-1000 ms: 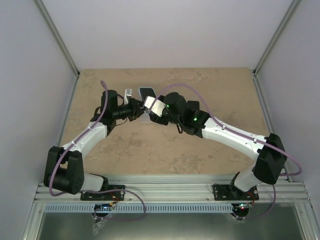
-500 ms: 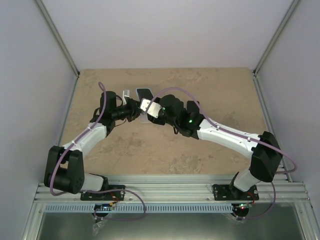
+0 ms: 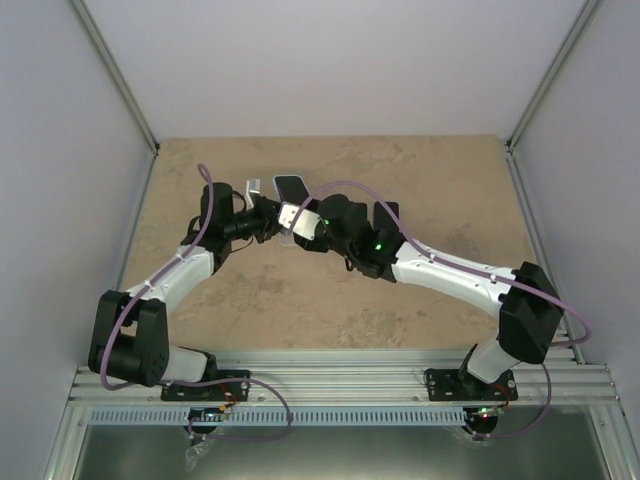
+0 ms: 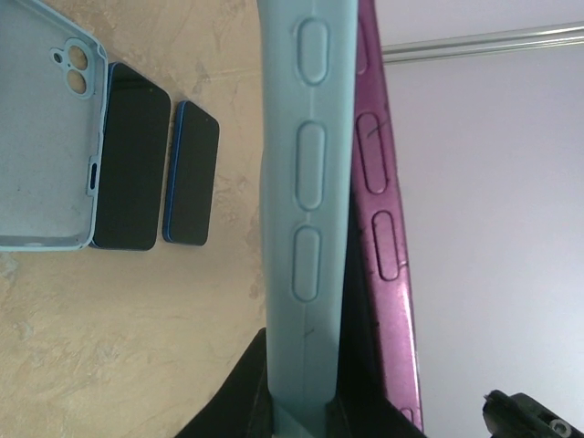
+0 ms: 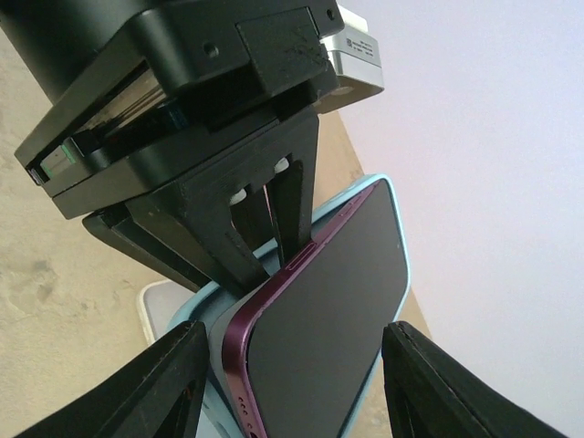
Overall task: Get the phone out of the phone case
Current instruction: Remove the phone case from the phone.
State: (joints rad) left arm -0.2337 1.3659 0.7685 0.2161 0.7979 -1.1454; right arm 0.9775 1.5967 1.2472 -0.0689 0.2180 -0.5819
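Both arms meet over the upper middle of the bench (image 3: 420, 300) in the top view. The left gripper (image 4: 301, 406) has its jaws closed on the edge of the light blue phone case (image 4: 306, 210). The case is held off the bench, edge-on and running vertically up the middle of the left wrist view. The purple phone (image 5: 328, 301) sits against the case, on the case's right in that view. In the right wrist view its dark screen faces the camera and its lower left corner stands proud of the case rim, so it is partly out.

The right gripper (image 5: 292, 383) has its jaws spread, one finger at lower left and one at lower right of its view, with phone and case between them. Cannot tell if either finger touches.

On the bench, upper left of the left wrist view, lie a spare blue case (image 4: 41, 146), empty and inside-up, a black phone (image 4: 128, 164) touching its right side, and a blue phone (image 4: 192, 173) just beside that.
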